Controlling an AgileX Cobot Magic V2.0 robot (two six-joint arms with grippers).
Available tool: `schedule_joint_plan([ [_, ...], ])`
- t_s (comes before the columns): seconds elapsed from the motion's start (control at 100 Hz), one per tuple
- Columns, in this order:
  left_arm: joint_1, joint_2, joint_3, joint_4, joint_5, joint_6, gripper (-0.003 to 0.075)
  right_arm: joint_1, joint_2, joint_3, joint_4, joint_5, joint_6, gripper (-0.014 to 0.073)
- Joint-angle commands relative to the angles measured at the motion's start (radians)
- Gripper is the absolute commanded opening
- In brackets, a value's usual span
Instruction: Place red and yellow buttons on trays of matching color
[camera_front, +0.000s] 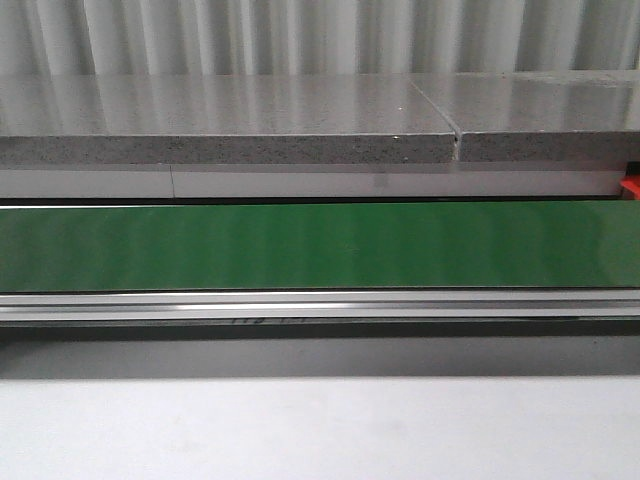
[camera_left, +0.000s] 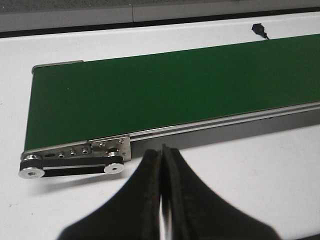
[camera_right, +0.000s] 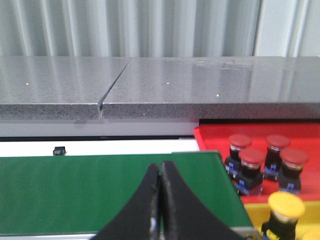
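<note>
Left pincer (camera_left: 162, 200): closed on nothing, fingers pressed together, hovering over the white worktop (camera_left: 250, 170).
Belt: the green conveyor belt (camera_left: 165, 95) lies just beyond the left pincer, its pulley end (camera_left: 72, 162) ahead and to one side; no button shows on it in any view.
Right pincer (camera_right: 160, 205): closed and empty, over the belt's other end.
Red tray (camera_right: 260, 137): ahead of the right pincer and off to its right side, holding four red buttons (camera_right: 251, 159) clustered close together.
Yellow tray (camera_right: 260, 217): nearer the right pincer than the red one, with one yellow button (camera_right: 286, 206) plainly seen; a second yellow shape at the frame corner is too cropped to count.
Risk: both pincers being closed, either would probably knock over an arriving button unless it opened first; and the crowded red cluster leaves little room, so a fresh button set down there might topple its neighbours.
</note>
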Motion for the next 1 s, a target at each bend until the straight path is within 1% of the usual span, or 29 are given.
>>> schedule_joint_plan([
  [0.0, -0.008, 0.006, -0.024, -0.016, -0.072, -0.001, -0.0021, -0.016, -0.027, 0.0, -0.027, -0.041, 0.041, -0.0069],
  [0.08, -0.008, 0.006, -0.024, -0.016, -0.072, -0.001, -0.0021, -0.026, -0.064, 0.0, -0.077, -0.009, 0.071, -0.0069],
  [0.18, -0.008, 0.006, -0.024, -0.016, -0.072, -0.001, -0.0021, -0.027, -0.066, 0.001, -0.097, -0.019, 0.096, -0.0069],
  [0.99, -0.008, 0.008, -0.024, -0.016, -0.072, -0.001, -0.0021, -0.027, -0.066, 0.0, -0.097, -0.019, 0.099, -0.0069],
])
